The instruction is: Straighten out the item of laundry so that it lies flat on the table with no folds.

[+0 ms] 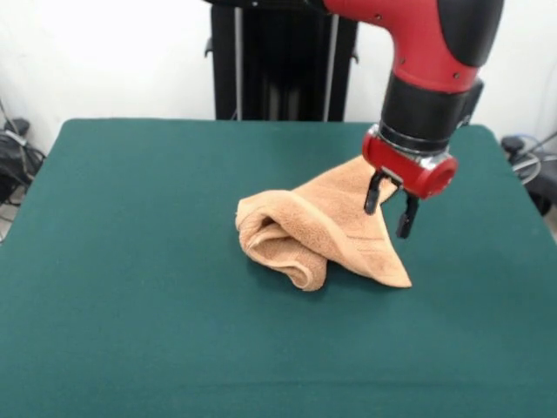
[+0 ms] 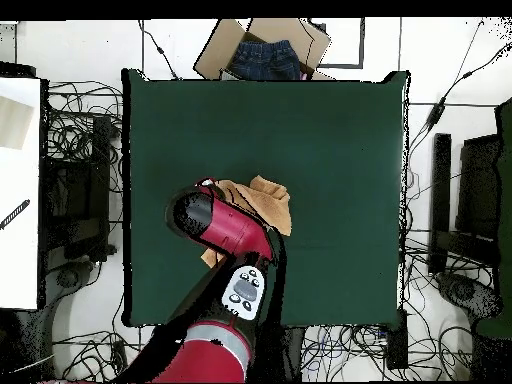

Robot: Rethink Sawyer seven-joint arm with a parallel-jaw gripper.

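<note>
The light orange-tan towel (image 1: 313,228) lies crumpled on the dark green table (image 1: 130,287), right of the middle. Its left part is rolled over into a thick fold, and its right part spreads out to a point at the front right. In the overhead view the towel (image 2: 268,200) shows partly from under the arm. My gripper (image 1: 390,209) hangs over the towel's right part, just above it. Its two black fingers (image 1: 406,217) stand apart with nothing between them. In the overhead view the gripper is hidden under the red arm (image 2: 215,222).
The black pedestal (image 1: 283,57) stands behind the table's far edge. A cardboard box with blue cloth (image 2: 264,52) sits off the table's far edge in the overhead view. Cables and black stands lie on the floor around the table.
</note>
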